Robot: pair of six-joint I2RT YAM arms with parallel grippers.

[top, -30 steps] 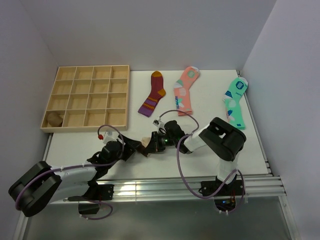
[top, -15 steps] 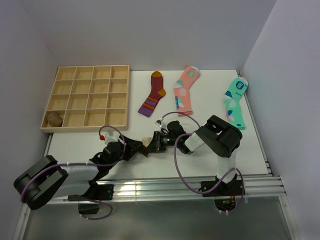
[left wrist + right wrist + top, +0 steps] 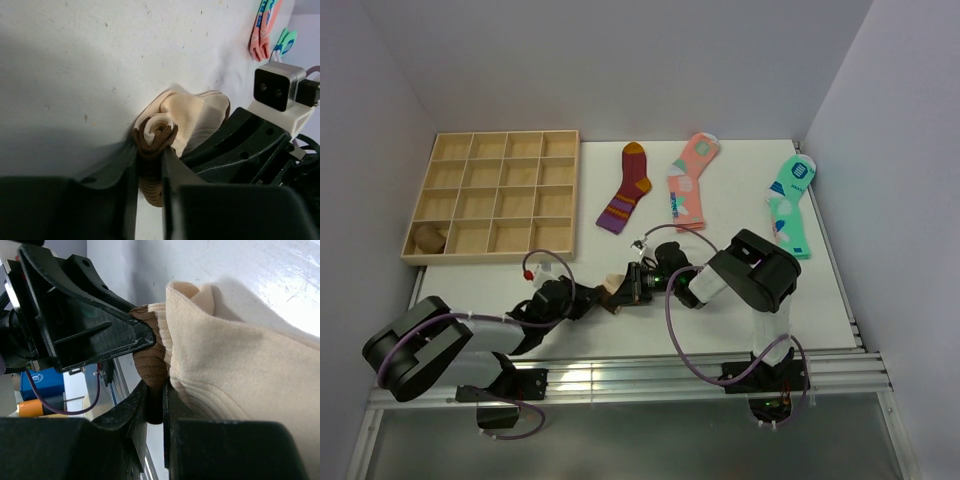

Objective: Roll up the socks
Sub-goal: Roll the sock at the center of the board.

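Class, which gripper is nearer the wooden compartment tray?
Left. The left gripper sits just in front of the wooden tray, by its near right corner; the right gripper is further right, across the rolled beige sock both pinch.

- White table (image 3: 750,310), matte.
- Wooden divided tray (image 3: 485,257) at far left.
- Maroon striped sock (image 3: 626,190), far middle, lying flat.
- Pink patterned sock (image 3: 689,180) just right of it.
- Mint-green patterned sock (image 3: 788,205) near the right edge.
- Beige sock roll (image 3: 187,117), near centre.
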